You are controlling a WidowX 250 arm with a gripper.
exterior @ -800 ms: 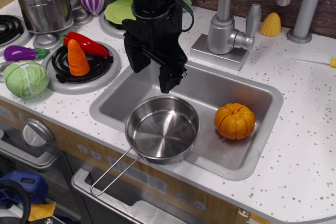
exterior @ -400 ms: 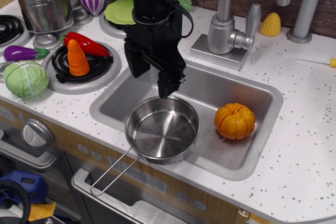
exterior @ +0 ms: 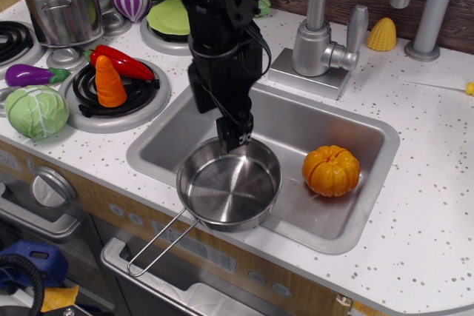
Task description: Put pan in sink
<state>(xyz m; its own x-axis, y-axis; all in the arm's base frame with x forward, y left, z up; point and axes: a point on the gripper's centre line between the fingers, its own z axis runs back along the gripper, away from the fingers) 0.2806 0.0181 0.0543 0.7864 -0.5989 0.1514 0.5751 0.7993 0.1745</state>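
1. One shallow round shiny steel pan [exterior: 229,186] sits nearest me, perched on the front edge of the grey metal sink [exterior: 355,127], its wire handle hanging out over the counter front; it could tip forward if nudged.
2. Beyond it the black gripper [exterior: 231,132] hangs at the pan's far rim, holding nothing; whether its fingers are parted I cannot tell.
3. Since a moment ago the gripper has turned and dropped nearer; the pan hasn't moved
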